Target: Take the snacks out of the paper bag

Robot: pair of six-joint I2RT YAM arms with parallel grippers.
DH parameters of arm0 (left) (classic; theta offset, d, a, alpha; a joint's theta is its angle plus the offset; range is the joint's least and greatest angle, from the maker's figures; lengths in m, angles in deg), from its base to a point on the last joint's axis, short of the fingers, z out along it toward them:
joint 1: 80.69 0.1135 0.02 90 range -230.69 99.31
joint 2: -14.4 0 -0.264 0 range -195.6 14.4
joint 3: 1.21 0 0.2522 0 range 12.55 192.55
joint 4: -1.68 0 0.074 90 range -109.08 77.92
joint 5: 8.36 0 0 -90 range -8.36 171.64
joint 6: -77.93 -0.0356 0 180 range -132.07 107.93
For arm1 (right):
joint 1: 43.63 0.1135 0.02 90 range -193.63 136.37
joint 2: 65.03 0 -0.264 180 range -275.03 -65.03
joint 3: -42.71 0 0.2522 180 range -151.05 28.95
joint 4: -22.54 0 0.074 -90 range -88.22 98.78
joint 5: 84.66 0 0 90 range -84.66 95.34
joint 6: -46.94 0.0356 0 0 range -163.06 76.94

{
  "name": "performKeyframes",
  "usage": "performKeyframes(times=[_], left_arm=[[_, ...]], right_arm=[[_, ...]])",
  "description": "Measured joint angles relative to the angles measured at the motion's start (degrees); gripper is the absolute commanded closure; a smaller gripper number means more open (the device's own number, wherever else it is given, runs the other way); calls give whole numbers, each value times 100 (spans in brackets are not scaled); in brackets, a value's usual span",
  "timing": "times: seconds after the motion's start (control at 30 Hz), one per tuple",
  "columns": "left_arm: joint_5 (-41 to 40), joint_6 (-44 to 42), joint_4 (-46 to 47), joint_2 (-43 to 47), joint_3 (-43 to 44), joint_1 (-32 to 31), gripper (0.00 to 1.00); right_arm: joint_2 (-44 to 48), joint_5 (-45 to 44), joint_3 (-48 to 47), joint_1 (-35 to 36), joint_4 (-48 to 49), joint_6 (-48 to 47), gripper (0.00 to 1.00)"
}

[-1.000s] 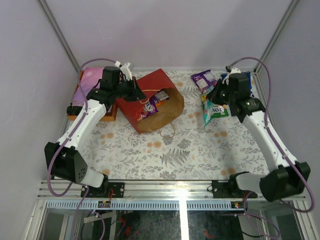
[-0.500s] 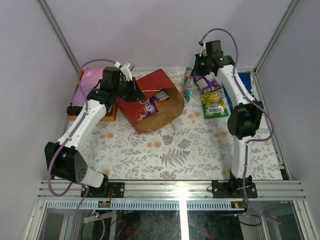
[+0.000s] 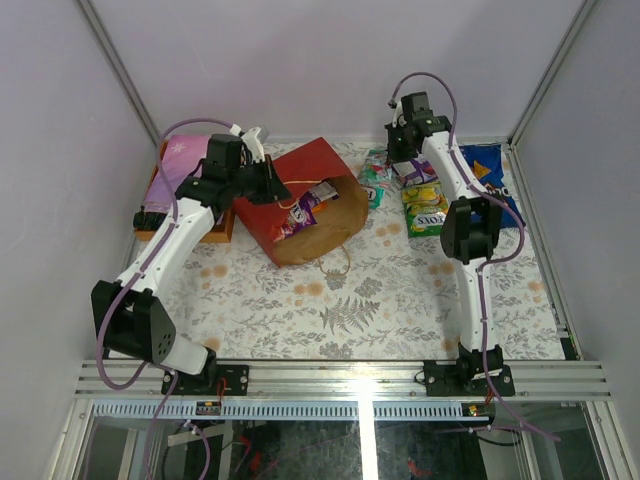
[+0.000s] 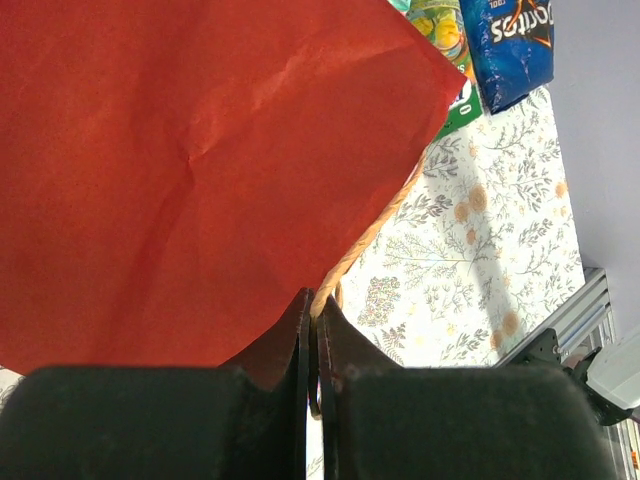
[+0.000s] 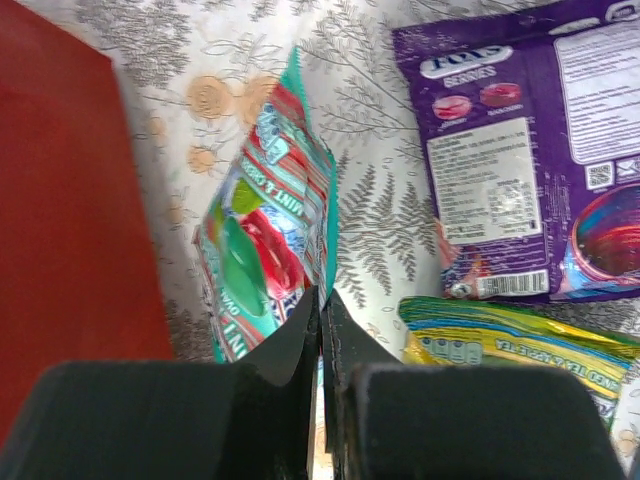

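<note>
The red paper bag (image 3: pixel 300 200) lies on its side, its brown mouth facing right; it fills the left wrist view (image 4: pixel 200 150). A purple packet (image 3: pixel 300 213) and another packet (image 3: pixel 322 192) lie inside the mouth. My left gripper (image 3: pixel 272 182) (image 4: pixel 313 295) is shut on the bag's string handle (image 4: pixel 370 230). My right gripper (image 3: pixel 390 158) (image 5: pixel 322 292) is shut on the edge of a teal packet (image 3: pixel 375 182) (image 5: pixel 265 250), which hangs just right of the bag. Purple (image 3: pixel 415 168) (image 5: pixel 530 150), yellow (image 3: pixel 425 195) (image 5: pixel 520 345) and green (image 3: pixel 430 218) packets and a blue chip bag (image 3: pixel 490 175) (image 4: pixel 515 45) lie on the table.
An orange box with a pink-purple flowered cloth (image 3: pixel 178 170) stands at the far left, beside the left arm. The flowered tablecloth (image 3: pixel 340 300) covers the table. Grey walls close in the back and both sides.
My right arm has swung from the right side to the far middle and now holds the teal packet, lower and nearer the bag than half a second ago. The left arm has not moved.
</note>
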Motion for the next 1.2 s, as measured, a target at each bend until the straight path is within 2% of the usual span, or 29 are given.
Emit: performKeyframes(times=[0.3, 0.53, 0.7, 1.0, 1.2], left_arm=[[-74, -4, 0, -138, 0, 0, 100], [-195, -39, -4, -227, 0, 0, 100], [-289, -57, -2, -258, 0, 0, 100], [-313, -63, -11, -407, 0, 0, 100], [-339, -66, -35, -411, 0, 0, 100]], right_arm=[[-402, -540, -247, -11, -7, -348, 92], [-625, -597, -520, -11, 146, -424, 96], [-647, -1187, -616, -13, 358, -800, 100], [-647, -2013, -629, -39, 494, -1563, 100], [-577, -1853, -520, -39, 538, -1655, 100]])
